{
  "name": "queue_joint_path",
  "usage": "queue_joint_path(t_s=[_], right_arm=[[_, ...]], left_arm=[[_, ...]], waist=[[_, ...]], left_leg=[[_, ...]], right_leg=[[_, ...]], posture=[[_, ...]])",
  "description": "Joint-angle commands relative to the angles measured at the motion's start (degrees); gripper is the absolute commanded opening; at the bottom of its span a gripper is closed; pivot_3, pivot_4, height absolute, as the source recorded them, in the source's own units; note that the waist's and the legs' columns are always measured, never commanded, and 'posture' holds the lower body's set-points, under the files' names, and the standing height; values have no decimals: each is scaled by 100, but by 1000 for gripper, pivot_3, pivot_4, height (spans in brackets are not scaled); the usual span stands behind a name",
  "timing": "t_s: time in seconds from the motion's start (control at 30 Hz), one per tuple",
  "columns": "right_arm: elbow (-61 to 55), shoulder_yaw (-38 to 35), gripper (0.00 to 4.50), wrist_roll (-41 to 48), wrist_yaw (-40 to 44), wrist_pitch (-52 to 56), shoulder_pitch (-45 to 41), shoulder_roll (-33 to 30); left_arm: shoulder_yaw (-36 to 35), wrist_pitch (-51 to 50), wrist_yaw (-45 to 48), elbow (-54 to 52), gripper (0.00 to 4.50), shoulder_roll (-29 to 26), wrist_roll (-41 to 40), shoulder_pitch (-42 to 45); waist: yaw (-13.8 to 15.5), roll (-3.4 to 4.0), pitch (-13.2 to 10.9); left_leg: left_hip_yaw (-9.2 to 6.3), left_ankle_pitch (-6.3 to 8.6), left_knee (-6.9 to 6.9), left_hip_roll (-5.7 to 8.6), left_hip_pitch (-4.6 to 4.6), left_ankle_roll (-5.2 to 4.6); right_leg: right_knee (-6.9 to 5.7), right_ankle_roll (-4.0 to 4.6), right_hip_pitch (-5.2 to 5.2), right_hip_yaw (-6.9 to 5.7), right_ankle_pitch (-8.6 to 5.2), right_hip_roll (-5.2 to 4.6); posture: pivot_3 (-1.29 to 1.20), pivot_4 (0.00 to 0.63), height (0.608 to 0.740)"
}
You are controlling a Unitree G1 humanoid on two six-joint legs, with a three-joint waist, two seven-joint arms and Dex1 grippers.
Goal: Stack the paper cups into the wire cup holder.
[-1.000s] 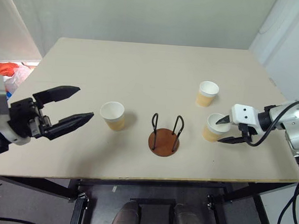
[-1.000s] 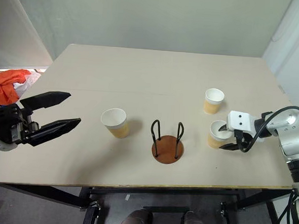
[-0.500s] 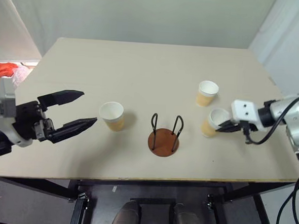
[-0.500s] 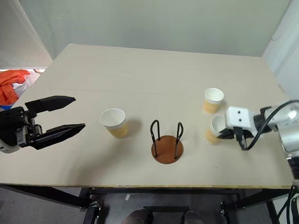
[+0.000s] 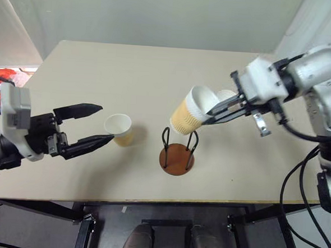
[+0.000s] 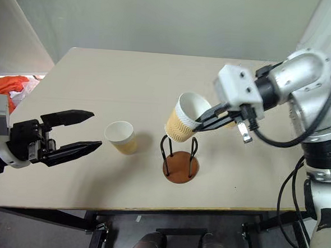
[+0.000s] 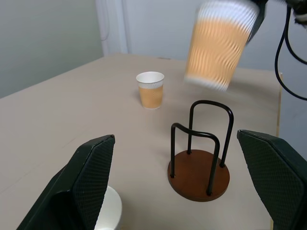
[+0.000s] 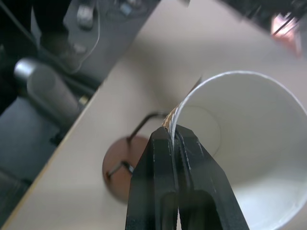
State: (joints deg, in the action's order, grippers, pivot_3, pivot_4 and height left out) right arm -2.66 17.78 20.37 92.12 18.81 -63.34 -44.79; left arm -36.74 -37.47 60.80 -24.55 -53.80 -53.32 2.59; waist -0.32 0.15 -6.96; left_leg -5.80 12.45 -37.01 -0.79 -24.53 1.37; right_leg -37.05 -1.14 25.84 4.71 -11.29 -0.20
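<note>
One far cup (image 5: pixel 228 94) hides behind right fingers (image 5: pixel 211 113) pinching a cup (image 5: pixel 190 111) (left fingers (image 5: pixel 96 123) spread).

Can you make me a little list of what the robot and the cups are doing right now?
right end effector: shut on the rim of the held cup
held cup: in the air, tilted, above the wire cup holder
wire cup holder: on the table, no cup in it
left end effector: open, holding nothing, beside the near cup
near cup: upright on the table
far cup: upright on the table
table: pale tan top
</note>
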Motion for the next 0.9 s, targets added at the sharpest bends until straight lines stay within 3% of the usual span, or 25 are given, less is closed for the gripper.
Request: queue_joint_path(t_s=[0.03,0.43,0.53,0.73,0.87,0.9], right_arm=[[42,18,46,-217,18,-224,-61,62],[137,469,46,-352,38,-993,132,-62],[189,532,661,-414,38,-1095,129,-51],[177,478,2636,-440,38,-1069,122,69],[933,300,3956,-787,-279,-1213,-186,339],[1254,255,3956,-907,-433,-1283,-313,429]], left_arm=[[-148,97,-47,-139,4500,-37,-19,-51],[-409,61,-176,-329,4500,-69,-111,-336],[-422,61,-197,-352,4500,-57,-133,-355],[-444,60,-213,-353,4500,-73,-157,-376],[-365,176,-281,-271,4500,-62,-68,-243],[-326,247,-330,-234,4500,-42,-12,-166]], waist=[[-5,2,-1],[-12,1,0],[-17,0,0],[-22,-1,0],[-30,-1,1],[-31,-1,0]], left_leg=[[0,0,1,-1,-1,0],[1,3,0,-4,6,1],[1,4,1,-4,17,1],[1,4,2,-5,27,1],[1,5,4,-6,28,2],[1,5,4,-6,28,2]], right_leg=[[-1,1,2,0,0,0],[0,8,-4,0,5,3],[2,11,-15,1,5,4],[3,20,-24,2,3,3],[3,21,-24,2,3,3],[3,23,-23,2,4,3]], posture=[[0,150,740],[0,150,740],[0,150,740],[0,150,740],[0,150,740],[0,150,740]])
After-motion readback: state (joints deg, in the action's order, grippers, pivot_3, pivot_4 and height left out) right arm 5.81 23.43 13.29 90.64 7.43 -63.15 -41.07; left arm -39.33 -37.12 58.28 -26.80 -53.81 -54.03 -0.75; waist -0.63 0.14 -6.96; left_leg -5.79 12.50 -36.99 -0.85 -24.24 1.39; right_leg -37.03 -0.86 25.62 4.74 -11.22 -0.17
